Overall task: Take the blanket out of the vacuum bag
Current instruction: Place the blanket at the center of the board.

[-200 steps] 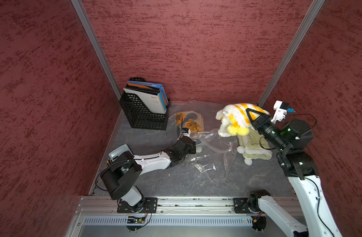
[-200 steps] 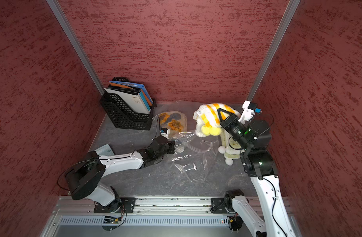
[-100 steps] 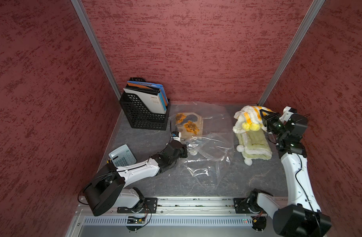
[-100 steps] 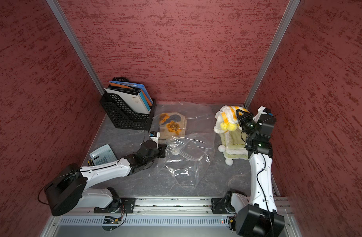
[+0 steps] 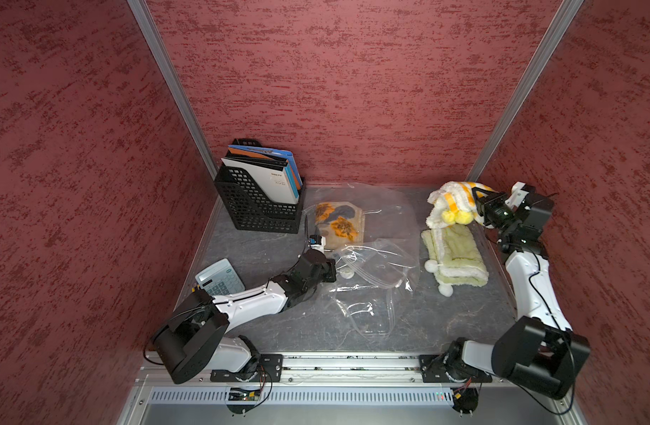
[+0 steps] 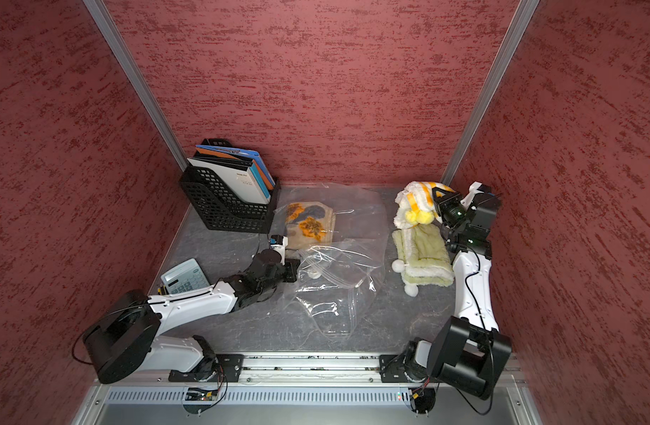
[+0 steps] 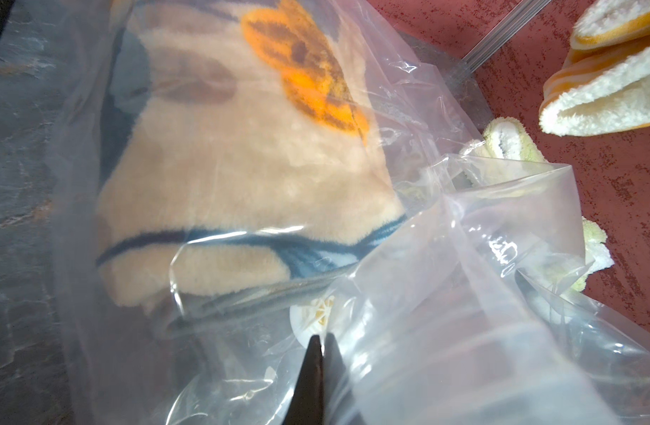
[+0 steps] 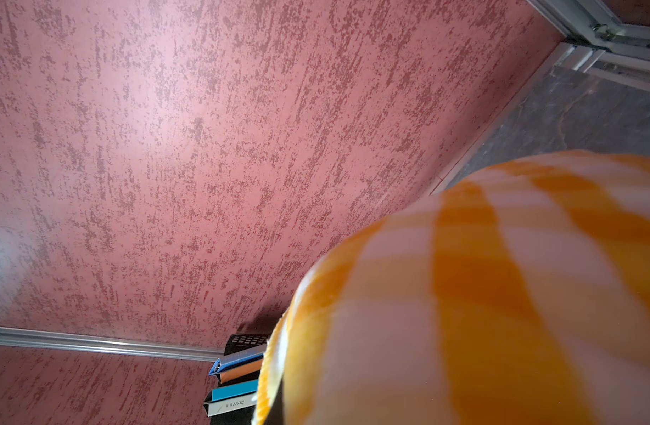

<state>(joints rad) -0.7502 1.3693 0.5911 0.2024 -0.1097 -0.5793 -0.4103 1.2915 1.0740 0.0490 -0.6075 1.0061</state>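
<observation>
L gripper (image 7: pixel 318 344) clamped shut on the bag (image 5: pixel 371 265), which lies crumpled in the middle. R gripper (image 5: pixel 477 201) is pinching the striped blanket (image 5: pixel 449 201), fully out of the bag, over the back end of a green blanket (image 5: pixel 454 257).

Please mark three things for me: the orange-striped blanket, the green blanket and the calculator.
orange-striped blanket (image 5: pixel 449 201): in a top view, on its striped upper fold.
green blanket (image 5: pixel 456 254): in a top view, middle of its folded top face.
calculator (image 5: pixel 223 283): in a top view, on its keypad.
</observation>
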